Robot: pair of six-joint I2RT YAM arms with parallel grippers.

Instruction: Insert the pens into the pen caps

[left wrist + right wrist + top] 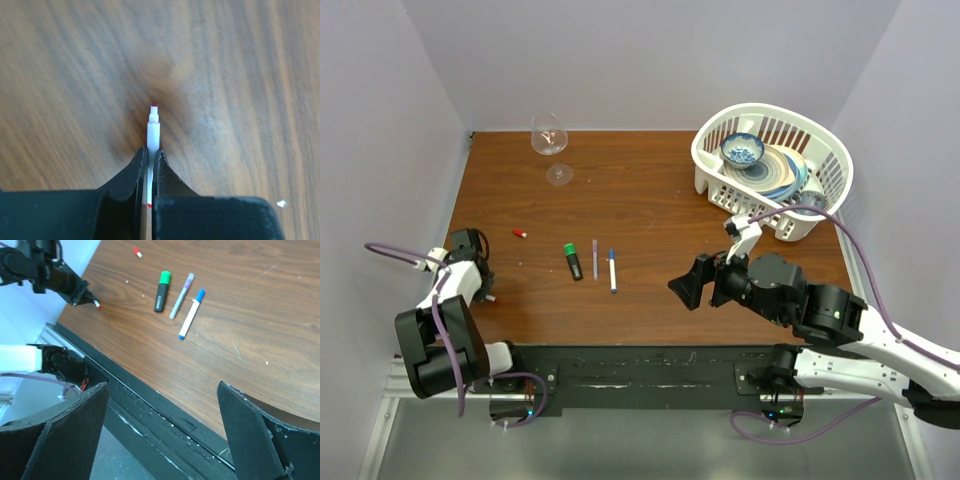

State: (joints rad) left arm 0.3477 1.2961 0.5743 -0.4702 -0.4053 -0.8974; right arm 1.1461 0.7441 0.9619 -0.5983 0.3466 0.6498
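The left gripper (151,156) clamps the red-tipped pen (153,131), the right gripper (162,390) gapes idle; the loose red cap (519,233) may skid when the tip pushes it.

arms (860,365): white links, black joints | cables (872,280): purple | end effector fingers (260,435): matte black
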